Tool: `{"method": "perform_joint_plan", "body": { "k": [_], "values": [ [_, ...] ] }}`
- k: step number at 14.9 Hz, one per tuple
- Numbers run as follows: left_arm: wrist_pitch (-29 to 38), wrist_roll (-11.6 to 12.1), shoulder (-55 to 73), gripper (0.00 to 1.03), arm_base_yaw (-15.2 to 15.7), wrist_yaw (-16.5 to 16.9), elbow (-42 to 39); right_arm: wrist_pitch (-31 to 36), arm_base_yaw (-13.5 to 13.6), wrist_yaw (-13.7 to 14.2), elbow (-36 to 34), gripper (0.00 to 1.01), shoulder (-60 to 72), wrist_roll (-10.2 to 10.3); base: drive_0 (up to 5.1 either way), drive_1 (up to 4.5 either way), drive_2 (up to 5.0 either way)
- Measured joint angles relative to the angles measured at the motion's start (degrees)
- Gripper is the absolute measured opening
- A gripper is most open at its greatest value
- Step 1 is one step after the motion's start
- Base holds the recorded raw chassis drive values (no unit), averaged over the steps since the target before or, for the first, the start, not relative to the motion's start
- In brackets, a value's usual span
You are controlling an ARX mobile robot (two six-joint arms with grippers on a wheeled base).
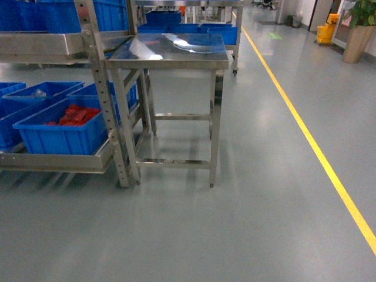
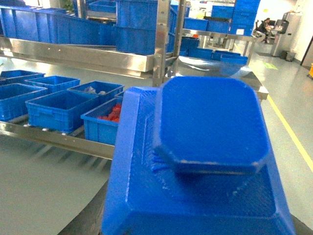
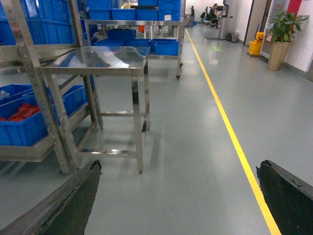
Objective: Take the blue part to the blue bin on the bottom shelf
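Note:
A big blue part [image 2: 205,127], a ribbed block with an octagonal raised top, fills the left wrist view. My left gripper [image 2: 195,220] is shut on it; only a dark finger [image 2: 92,218] shows at its lower left edge. Beyond it runs the bottom shelf [image 2: 58,139] of the steel rack, carrying several blue bins [image 2: 56,107]. One bin [image 1: 64,132] holds red pieces. My right gripper [image 3: 178,196] is open over bare floor, with nothing between its fingers [image 3: 63,205]. Neither gripper shows in the head view.
A small square steel table [image 1: 170,50] stands right of the rack upright [image 1: 106,100]. More blue bins fill the upper shelf [image 2: 88,54] and racks behind. A yellow floor line [image 1: 311,141] runs along the right, with a potted plant [image 1: 359,29] far off.

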Motion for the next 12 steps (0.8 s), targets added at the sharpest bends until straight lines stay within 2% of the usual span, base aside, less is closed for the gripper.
{"method": "perform_joint_plan", "body": {
  "k": [12],
  "values": [
    [0.0,0.0,0.0,0.43,0.0,0.0,0.0,0.2,0.0,0.0,0.0,0.98,0.0,0.0,0.1,4.2,-4.0]
  ]
}}
